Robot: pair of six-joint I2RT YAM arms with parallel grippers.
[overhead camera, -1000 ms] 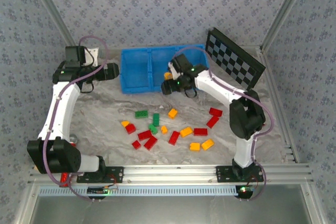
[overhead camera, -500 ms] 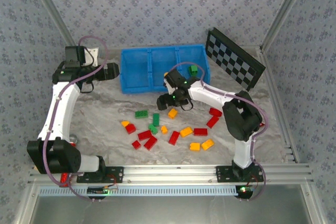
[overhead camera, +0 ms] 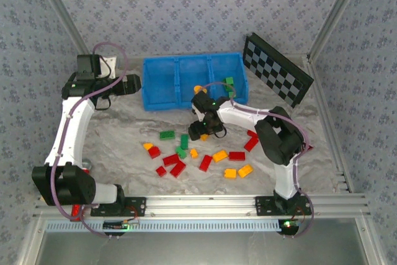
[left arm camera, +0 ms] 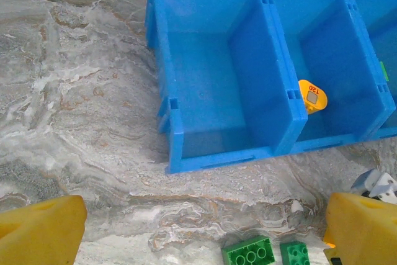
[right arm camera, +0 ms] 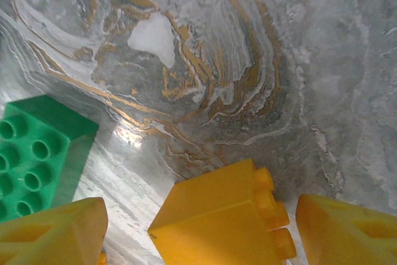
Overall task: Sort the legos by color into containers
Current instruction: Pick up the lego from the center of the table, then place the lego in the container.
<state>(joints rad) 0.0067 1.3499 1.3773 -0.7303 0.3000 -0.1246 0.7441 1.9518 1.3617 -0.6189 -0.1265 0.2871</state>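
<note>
Right gripper [right arm camera: 198,218]: jaws are held apart, w/ an orange brick [right arm camera: 217,221] lying on the table [right arm camera: 248,60] between them. A thin gap is seen on either side of it, narrower on the studded side, so no clamp is made. The yellow fingers [right arm camera: 56,231] are seen low, near table level. Beside that brick, on the side away from its studs, a green brick [right arm camera: 37,153] is laid studs-up, apart from it.

Left gripper [left arm camera: 205,215]: jaws are spread wide over marbled tabletop. It is held near the L end of the blue tray [left arm camera: 282,122], facing the tray's L end wall. Two more green bricks [left arm camera: 248,254] are seen at the lower edge of its wrist view.

Tray: 3 compts side by side, at the far side of the table. One orange piece [left arm camera: 310,96] is found in the mid compt, nearer the wall shared w/ the R compt; a small label is carried on it. Green pieces [overhead camera: 229,84] are seen in the R compt.

Remaining legos [overhead camera: 236,156] (reds, oranges, greens) are scattered loose on the near side of the tray. The right gripper is placed at the far edge of that scatter. A checkered board [overhead camera: 276,76] is propped at the far R, just beside the tray's R end.
</note>
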